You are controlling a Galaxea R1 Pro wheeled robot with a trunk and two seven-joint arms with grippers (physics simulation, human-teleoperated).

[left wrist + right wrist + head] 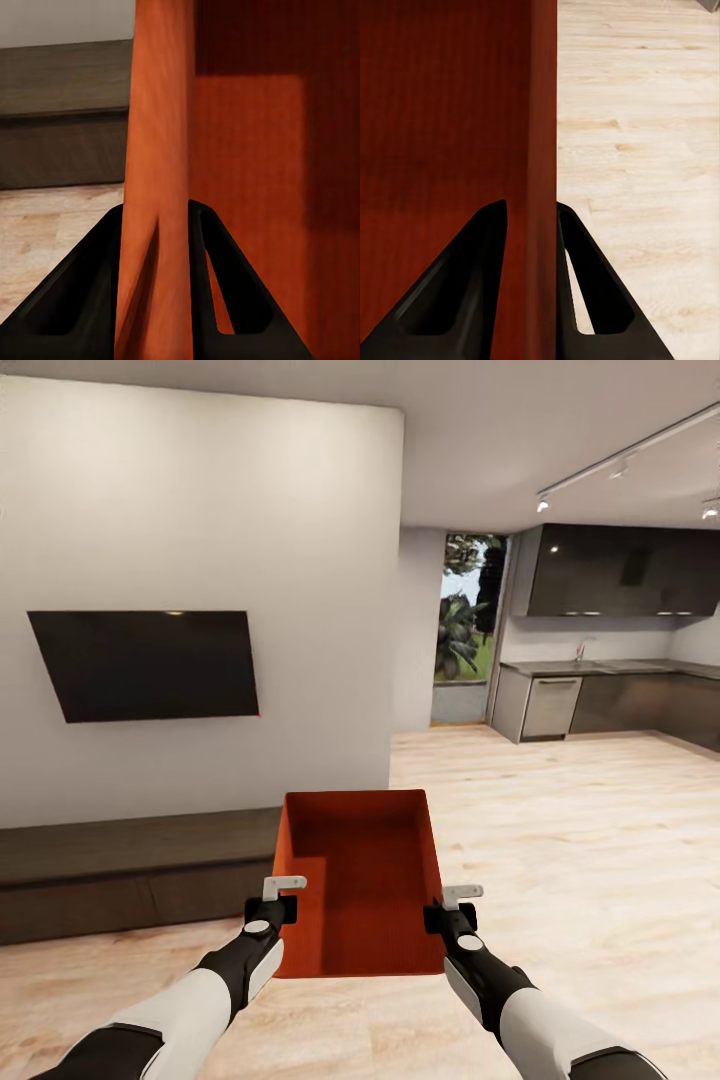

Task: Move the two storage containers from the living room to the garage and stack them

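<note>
From the head view, an orange-red rectangular open-top storage container [360, 880] is held up in front of the robot, above the pale wood-plank floor [580, 840] of the living room. The left gripper [283, 897] grips the container's left long wall near the near end, and the right gripper [450, 905] grips the right long wall at about the same place, so the bin hangs level between the two arms with its open top up and its textured bottom visible inside. To the left stands a white wall [200, 510] carrying a black flat wall TV [150, 663], with a long low dark-brown cabinet [120, 870] running beneath it. Far to the right is a kitchen with dark grey glossy cabinets [620, 570] and a grey counter [600, 668]; between the wall and the kitchen a tall window [468, 610] shows green plants.

In the left wrist view, the two black fingers [82, 300] of the left gripper are clamped on the container's thin orange-red wall [157, 150], one finger on each side of it; the dark cabinet [64, 112] lies beyond.

In the right wrist view, the right gripper's black fingers [461, 292] are likewise pressed onto the container's wall [542, 112], one inside the bin and one outside, with plank floor [645, 150] past it.
</note>
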